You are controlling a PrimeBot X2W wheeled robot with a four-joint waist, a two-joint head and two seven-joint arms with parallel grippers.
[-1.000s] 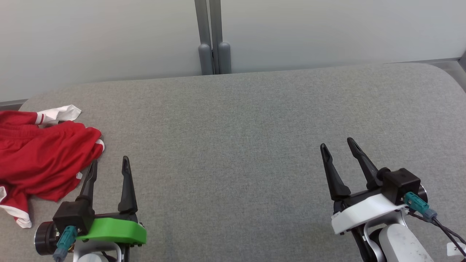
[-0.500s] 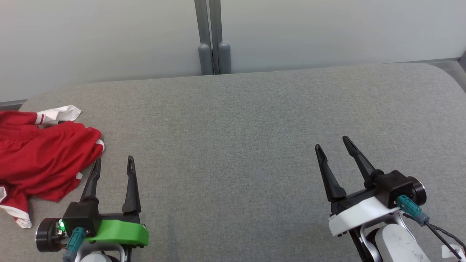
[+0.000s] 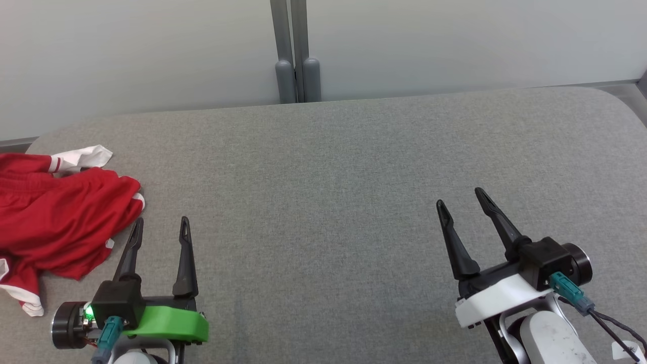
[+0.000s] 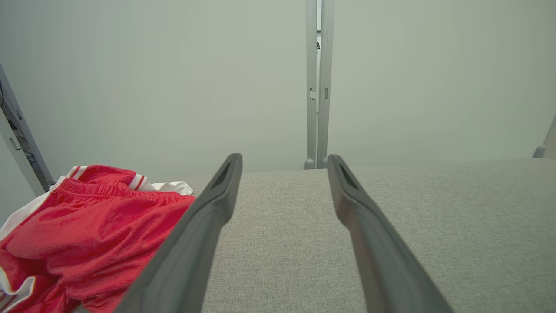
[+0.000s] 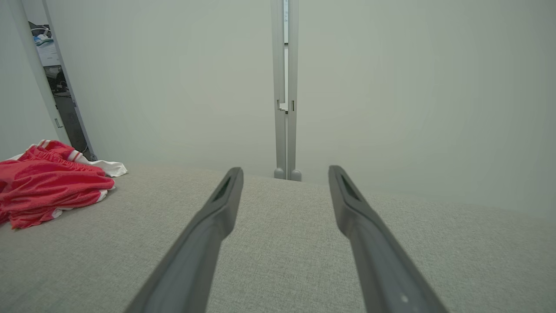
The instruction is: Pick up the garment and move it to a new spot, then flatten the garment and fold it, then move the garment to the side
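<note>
Head view: the left gripper has its fingers spread and empty, tips just beside the red garment. The right gripper is likewise spread, well apart from it. The garment lies crumpled at the desk's left end. It looks light, limp and probably slippery, so the elastic waistband seems the best place to pinch.

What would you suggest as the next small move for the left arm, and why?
Probably shift the left gripper leftward and down onto the red garment at its near edge. It lies crumpled and untouched at the left end of the grey table, just beside this gripper's open, empty jaws; the right gripper is far across the table.
</note>
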